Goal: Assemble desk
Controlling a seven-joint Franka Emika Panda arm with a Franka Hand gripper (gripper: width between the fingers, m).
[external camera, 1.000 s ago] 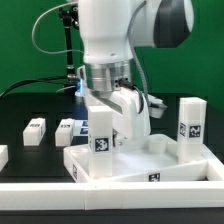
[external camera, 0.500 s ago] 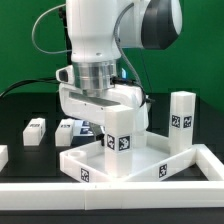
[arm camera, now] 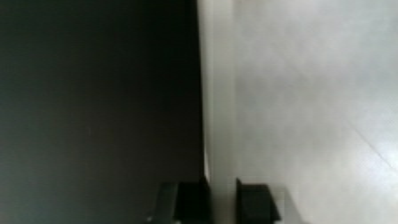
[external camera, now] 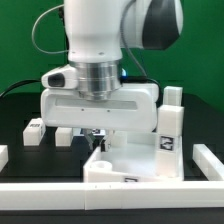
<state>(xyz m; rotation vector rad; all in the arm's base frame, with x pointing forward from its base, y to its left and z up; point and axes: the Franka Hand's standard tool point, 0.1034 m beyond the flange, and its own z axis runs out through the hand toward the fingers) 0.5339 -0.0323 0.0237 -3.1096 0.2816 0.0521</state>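
The white desk tabletop lies low at the front of the table, and an upright tagged leg stands in its corner on the exterior view's right. A second upright leg stands just behind it. Two loose legs lie on the black table at the exterior view's left. My gripper is down at the tabletop's near-left part, its fingers in view below the wide white hand. In the wrist view my gripper has its dark fingers shut on the tabletop's thin white rim.
A long low white border rail runs along the front, with rail pieces at the exterior view's left and right. A green backdrop and black cables are behind the arm.
The hand has turned and moved across at the same height. The tabletop has swung with it, and its upright leg has moved from the middle toward the exterior view's right.
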